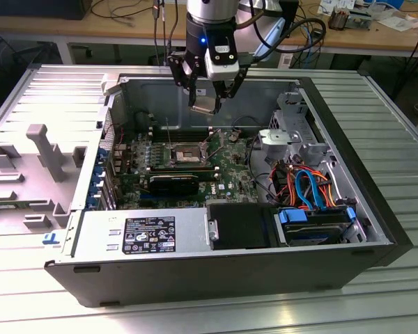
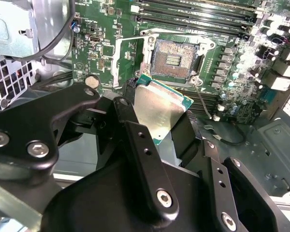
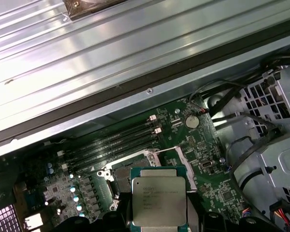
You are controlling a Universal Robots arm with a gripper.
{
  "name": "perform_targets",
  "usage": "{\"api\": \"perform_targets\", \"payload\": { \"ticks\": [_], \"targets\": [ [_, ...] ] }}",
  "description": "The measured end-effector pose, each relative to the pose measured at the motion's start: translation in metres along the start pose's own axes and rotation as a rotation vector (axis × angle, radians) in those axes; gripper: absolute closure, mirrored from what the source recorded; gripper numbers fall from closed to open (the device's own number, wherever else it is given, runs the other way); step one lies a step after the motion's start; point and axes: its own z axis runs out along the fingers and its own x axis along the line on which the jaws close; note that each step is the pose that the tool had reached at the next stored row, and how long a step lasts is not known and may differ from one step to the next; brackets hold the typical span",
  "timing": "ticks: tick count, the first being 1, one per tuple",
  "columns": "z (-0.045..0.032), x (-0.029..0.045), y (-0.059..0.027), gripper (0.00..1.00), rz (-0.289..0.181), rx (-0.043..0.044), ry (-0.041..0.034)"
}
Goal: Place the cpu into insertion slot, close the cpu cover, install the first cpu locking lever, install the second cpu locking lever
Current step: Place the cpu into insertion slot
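My gripper (image 1: 206, 97) hangs above the open computer case, shut on the cpu (image 1: 204, 106), a small flat square chip with a silver top. In both wrist views the cpu (image 2: 159, 108) (image 3: 158, 200) sits between the black fingers (image 2: 135, 130), apart from the board below. The insertion slot (image 1: 187, 152) (image 2: 175, 59) lies uncovered on the green board, its dark centre bare. In the first wrist view the chip hides part of the insertion slot (image 3: 117, 176). The cpu cover (image 2: 118, 63) stands swung open beside the slot. A thin wire lever (image 2: 203, 100) juts out from one socket corner.
Long black memory slots (image 2: 193, 14) run beside the socket. A black shroud (image 1: 240, 226), a silver power supply (image 1: 146, 233), a drive cage (image 1: 292, 132) and orange and blue cables (image 1: 306, 184) crowd the case. Its metal walls (image 1: 76, 76) ring the board.
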Motion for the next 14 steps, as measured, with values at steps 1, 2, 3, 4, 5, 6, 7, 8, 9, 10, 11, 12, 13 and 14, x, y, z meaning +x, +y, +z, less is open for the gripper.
{"api": "perform_targets", "payload": {
  "ticks": [1,2,3,4,5,6,7,8,9,10,11,12,13,14],
  "targets": [
    [0.0,0.0,0.0,0.46,0.003,0.0,-0.0001],
    [0.0001,0.0,0.0,0.46,0.004,0.0001,-0.0002],
    [0.0001,0.0,0.0,0.46,0.006,0.0,-0.0004],
    [0.0002,0.0,0.0,0.46,0.009,0.0,-0.0006],
    [0.0002,0.0,0.0,0.46,0.011,0.0001,-0.0007],
    [0.0003,0.0,0.0,0.46,0.013,0.0001,-0.0008],
    [0.0003,0.0,0.0,0.46,0.015,0.0002,-0.0009],
    [0.0003,0.0,0.0,0.46,0.016,0.0001,-0.001],
    [0.0004,0.0,0.0,0.46,0.018,0.0002,-0.001],
    [0.0004,0.0,0.0,0.46,0.02,0.0001,-0.0012],
    [0.0004,0.0,0.0,0.46,0.021,0.0002,-0.0013],
    [0.0005,0.0,0.0,0.46,0.024,0.0002,-0.0014],
    [0.0005,0.0,0.0,0.46,0.025,0.0002,-0.0015],
    [0.0006,0.0,0.0,0.46,0.028,0.0001,-0.0016]
  ]
}}
